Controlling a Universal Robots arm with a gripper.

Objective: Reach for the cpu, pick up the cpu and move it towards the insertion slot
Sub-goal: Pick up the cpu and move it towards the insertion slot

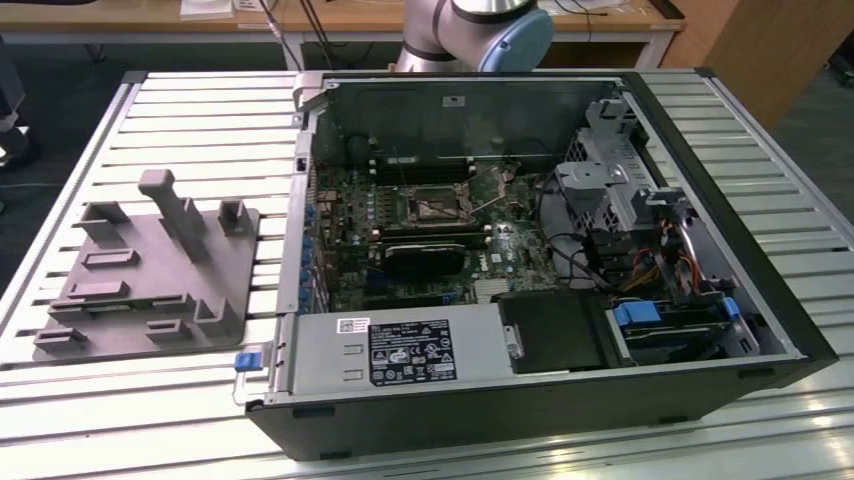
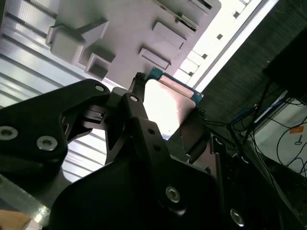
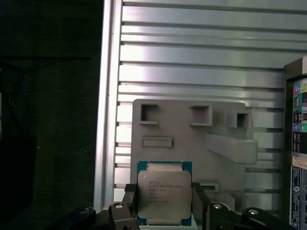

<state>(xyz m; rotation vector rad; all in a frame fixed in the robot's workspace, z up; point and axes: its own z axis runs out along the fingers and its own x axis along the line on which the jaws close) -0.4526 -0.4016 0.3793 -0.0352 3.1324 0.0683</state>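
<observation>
While the gripper (image 3: 164, 210) clamps the cpu (image 3: 164, 190) by two opposite edges in the first wrist view, the chip is held above the grey fixture (image 3: 192, 143) on the slatted table (image 3: 201, 67). Beside that fixture, the insertion slot (image 1: 435, 208) lies inside the open computer case (image 1: 694, 210).

In the second wrist view, your gripper (image 2: 168, 98) hides part of the cpu (image 2: 163, 109), its face lost to glare.

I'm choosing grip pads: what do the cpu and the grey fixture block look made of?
The cpu: likely a metal lid with a silvery sheen, on a green-blue circuit-board rim. The fixture block: probably plastic, matte uniform grey, no glints.
</observation>
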